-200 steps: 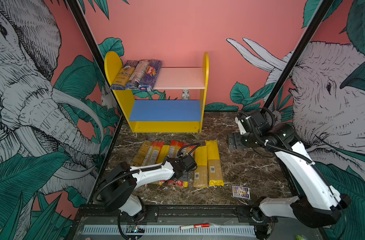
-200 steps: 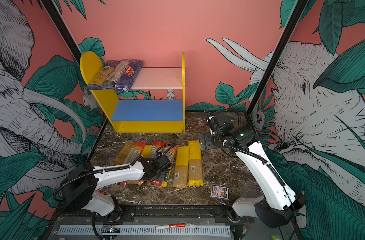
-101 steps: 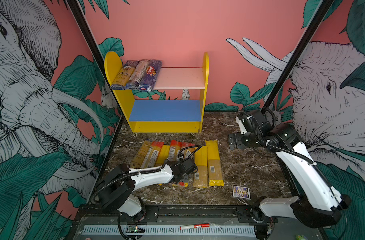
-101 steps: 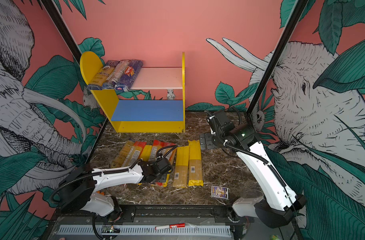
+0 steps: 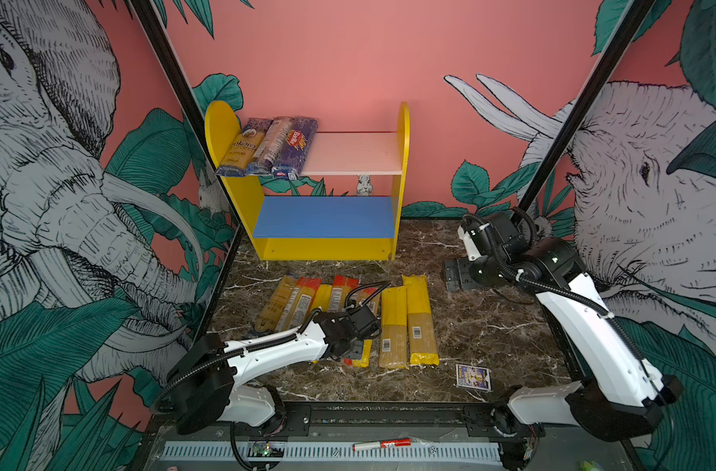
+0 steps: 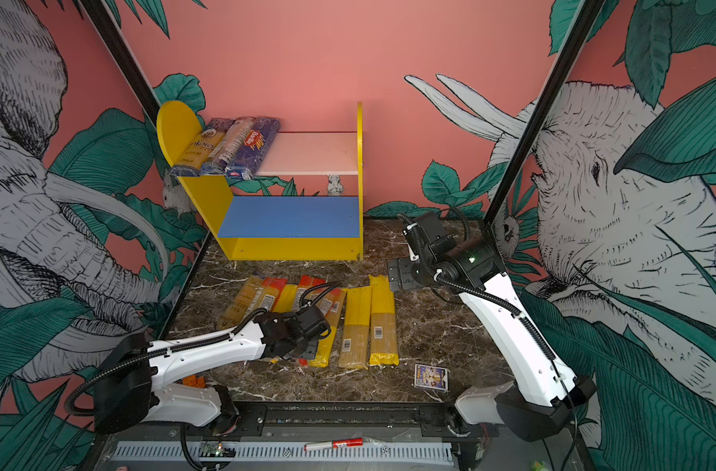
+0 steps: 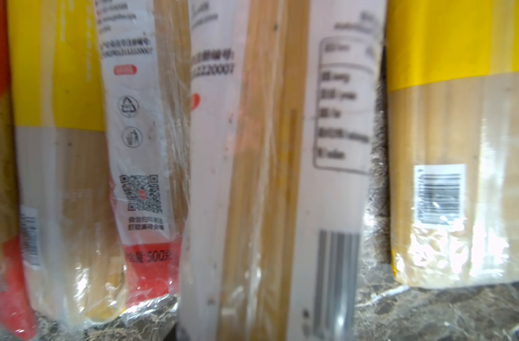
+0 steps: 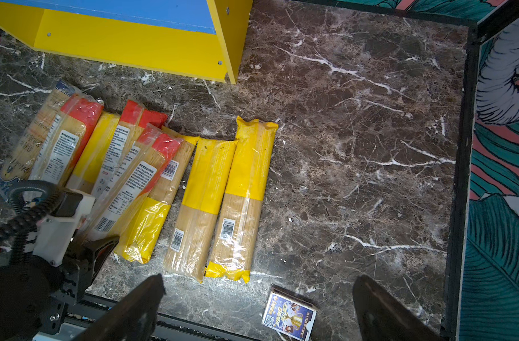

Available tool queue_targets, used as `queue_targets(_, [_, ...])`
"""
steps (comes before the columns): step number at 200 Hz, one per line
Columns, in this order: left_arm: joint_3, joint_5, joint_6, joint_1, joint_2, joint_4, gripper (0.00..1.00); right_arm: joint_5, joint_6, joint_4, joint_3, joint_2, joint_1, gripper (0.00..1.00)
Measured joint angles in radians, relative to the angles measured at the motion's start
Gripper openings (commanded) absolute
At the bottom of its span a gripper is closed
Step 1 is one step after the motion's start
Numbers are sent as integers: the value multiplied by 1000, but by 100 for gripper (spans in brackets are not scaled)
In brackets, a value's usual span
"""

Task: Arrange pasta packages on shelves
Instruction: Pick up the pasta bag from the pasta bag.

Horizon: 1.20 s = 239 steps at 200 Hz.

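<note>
Fingers (image 8: 103,248) of your left gripper (image 5: 354,351) are drawn in narrow on the near end of a red-ended clear plastic spaghetti packet with a white label (image 8: 134,183) — a pinch right at the tip. The packet's long axis runs away from the fingers toward the small yellow wooden shelf unit (image 5: 404,134), red end farthest; its near part rides over a yellow-wrapped neighbour (image 8: 151,212) in the row of packets (image 5: 405,322) on the dark marble table (image 5: 490,326). So your carry goes forward along that axis, and held by one tip a packet this long will likely droop.

Your right gripper (image 8: 258,279) hangs with its jaws wide and holding nothing, well apart by the shelf's right side; the left arm is plainly the nearer one.

Three dark and yellow packets (image 5: 266,147) already lie on the pale pink upper board; the blue lower board is bare.

Mind your views — the left wrist view gives you only wrappers up close, no fingers; in both top views the wrist hides the fingertips; only the right wrist view shows the pinch.
</note>
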State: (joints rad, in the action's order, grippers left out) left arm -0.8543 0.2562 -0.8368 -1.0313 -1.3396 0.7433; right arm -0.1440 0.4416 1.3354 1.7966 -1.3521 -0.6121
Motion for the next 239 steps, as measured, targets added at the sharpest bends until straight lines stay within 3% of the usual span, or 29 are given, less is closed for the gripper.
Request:
queue_targets(46, [-111,15,31,4,50,101,0,26,0,-16,20,-31,0,99])
queue_targets(94, [-198,93,88,14,200,216,0,50,0,-23,40,-42,2,99])
queue_targets(195, [-175,180,151,48,430,306,0,110,0,-48,102,-109,18,99])
queue_targets(239, [-65,209,140,48,579,268,0,134,1,-51,103,-111,19,99])
